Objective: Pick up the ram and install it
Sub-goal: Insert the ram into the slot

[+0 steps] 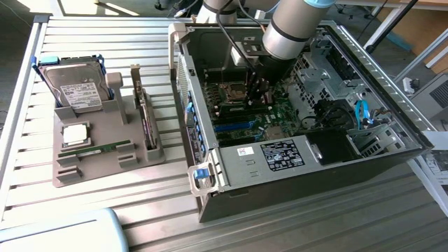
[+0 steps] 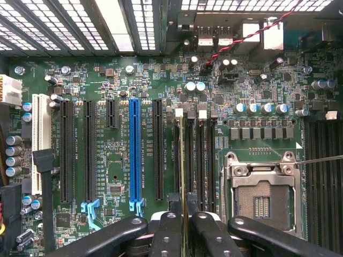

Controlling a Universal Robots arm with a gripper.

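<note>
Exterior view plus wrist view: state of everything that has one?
gripper: jaws shut on the ram
ram: held edge-on over the memory slots, seating unclear
CPU socket: empty
PC case: side open
hard drive: upright in the tray
second green stick: on edge in the tray
expansion card: upright in the tray

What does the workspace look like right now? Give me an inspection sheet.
Surface: slatted metal table, carrying a grey tray and an open computer case.
Job's things: ram edge-on at the memory slots, beside the processor socket.
Clutter: tray holds hard drive, processor chip, expansion card, another green stick.
End effector: shut on the ram.
Cables: blue cable; red-black wire.
Surroundings: pale object at the table corner.
</note>
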